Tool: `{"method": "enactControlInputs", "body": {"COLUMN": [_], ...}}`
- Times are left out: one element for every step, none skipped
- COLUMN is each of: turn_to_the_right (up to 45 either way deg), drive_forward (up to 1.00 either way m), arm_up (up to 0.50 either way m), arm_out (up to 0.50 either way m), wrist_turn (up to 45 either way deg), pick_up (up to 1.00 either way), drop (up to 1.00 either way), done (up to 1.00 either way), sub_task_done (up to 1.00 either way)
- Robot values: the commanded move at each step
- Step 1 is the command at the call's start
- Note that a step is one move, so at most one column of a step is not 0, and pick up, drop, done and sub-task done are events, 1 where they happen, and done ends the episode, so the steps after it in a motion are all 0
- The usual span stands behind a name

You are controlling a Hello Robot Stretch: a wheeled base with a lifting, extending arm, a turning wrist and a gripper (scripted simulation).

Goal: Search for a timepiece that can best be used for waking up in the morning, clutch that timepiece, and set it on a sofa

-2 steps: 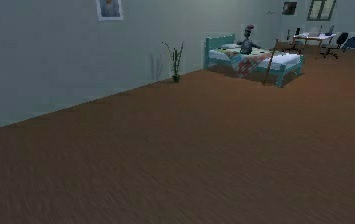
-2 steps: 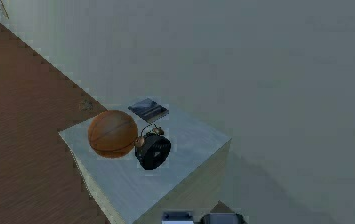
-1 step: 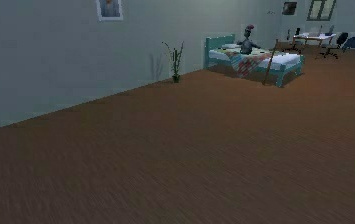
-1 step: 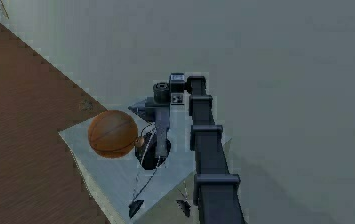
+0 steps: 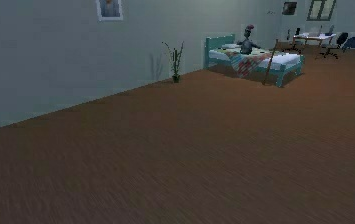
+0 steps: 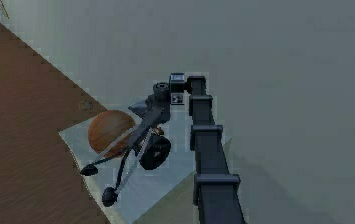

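The gripper (image 6: 99,183) stood near an orange ball (image 6: 107,130) at a pale surface's (image 6: 170,192) edge. I couldn't tell whether it held anything.

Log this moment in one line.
tool: at pale surface near orange ball, dark round thing | held: cannot tell | ahead: bed, plant
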Motion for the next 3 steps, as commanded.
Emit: {"method": "enactControlInputs", "body": {"turn_to_the_right": [0.0, 0.0, 0.0], "drive_forward": [0.00, 0.00, 0.00], "arm_up": [0.00, 0.00, 0.00], "arm_out": [0.00, 0.00, 0.00], "wrist_turn": [45.0, 45.0, 9.0], "pick_up": [0.00, 0.00, 0.00], "drop": [0.00, 0.00, 0.00], "done": [0.00, 0.00, 0.00], "sub_task_done": [0.00, 0.00, 0.00]}}
